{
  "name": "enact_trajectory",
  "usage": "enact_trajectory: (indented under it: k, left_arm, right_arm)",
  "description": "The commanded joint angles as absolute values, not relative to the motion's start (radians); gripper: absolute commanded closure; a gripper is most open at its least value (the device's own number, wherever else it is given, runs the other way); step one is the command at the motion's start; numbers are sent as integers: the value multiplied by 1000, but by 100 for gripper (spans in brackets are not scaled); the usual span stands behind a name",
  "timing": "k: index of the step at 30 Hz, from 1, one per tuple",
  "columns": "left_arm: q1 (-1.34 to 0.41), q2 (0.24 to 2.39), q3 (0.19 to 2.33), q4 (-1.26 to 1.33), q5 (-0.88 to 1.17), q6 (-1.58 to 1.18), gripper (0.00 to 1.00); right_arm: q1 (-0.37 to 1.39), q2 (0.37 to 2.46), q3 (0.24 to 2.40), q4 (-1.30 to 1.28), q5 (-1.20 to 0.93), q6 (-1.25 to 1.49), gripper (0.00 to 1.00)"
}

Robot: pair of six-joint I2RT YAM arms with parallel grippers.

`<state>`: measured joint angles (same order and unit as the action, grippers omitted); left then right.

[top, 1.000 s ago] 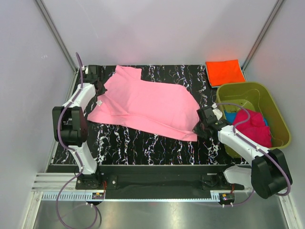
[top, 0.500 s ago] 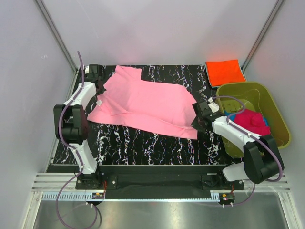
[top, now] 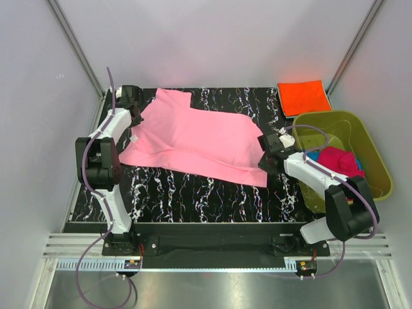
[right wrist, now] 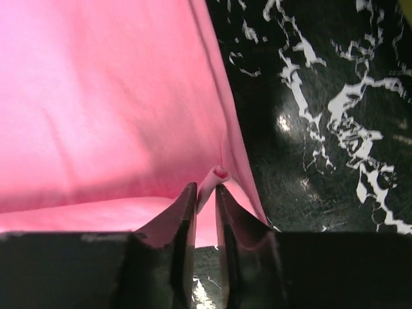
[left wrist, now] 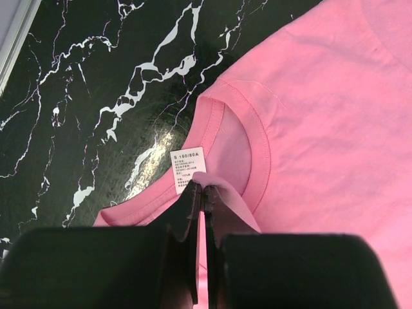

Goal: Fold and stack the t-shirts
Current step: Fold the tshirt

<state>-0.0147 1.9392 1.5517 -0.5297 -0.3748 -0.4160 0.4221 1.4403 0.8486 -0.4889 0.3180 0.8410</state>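
Right tool (right wrist: 205,192) on pink t-shirt (top: 193,138), green tub (top: 325,114) near.

Bare desk along the near edge, cloth over the middle, right side blocked.
The spread light pink t-shirt (top: 193,138) covers most of the desk (top: 193,199), leaving an open strip along the near edge and a smaller bare patch at the far side. The folded orange t-shirt (top: 304,96) fills the far right corner. The olive-green tub (top: 328,116), holding the magenta t-shirt (top: 340,161) and blue t-shirt (top: 313,156), walls off the right, just beside the right end effector (right wrist: 206,190). The left end effector (left wrist: 203,193), pinching the collar, sits close to the left wall.
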Motion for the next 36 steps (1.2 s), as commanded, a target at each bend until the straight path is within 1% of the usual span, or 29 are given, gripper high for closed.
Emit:
enact_trajectory:
  k: [1,4,7,10,13,15,18,21,25,29,33,36]
  left_arm:
    - [-9,1922,1598,-511,-419,-431,95]
    - [-9,1911,1604,-522,-445,-440,89]
    - [-9,1904,1609,-535,-443,-445,83]
    - [-9,1890,1603,-551,-445,-456,82]
    - [-9,1862,1586,-564,-459,-468,78]
    - [-9,1838,1575,-571,-462,-472,76]
    - [-9,1793,1533,-580,-436,-491,76]
    - [-9,1734,1458,-578,-399,-526,76]
    - [-9,1698,1364,-569,-339,-592,76]
    - [-8,1738,1310,-572,-322,-617,77]
    - [-2,1799,1290,-595,-319,-655,78]
    - [0,1819,1278,-606,-360,-670,78]
  right_arm:
    - [426,1430,923,-492,377,805,75]
    - [426,1401,954,-529,373,807,64]
    - [426,1362,965,-554,362,796,61]
    - [426,1332,957,-563,333,785,61]
    - [428,1322,950,-560,279,776,66]
    - [428,1331,942,-554,226,770,71]
    - [433,1356,933,-525,154,753,76]
    - [452,1380,934,-505,117,736,79]
    - [480,1419,942,-480,109,724,79]
    - [488,1506,942,-462,77,706,81]
    - [494,1558,917,-463,89,724,84]
    - [492,1591,888,-469,110,742,85]
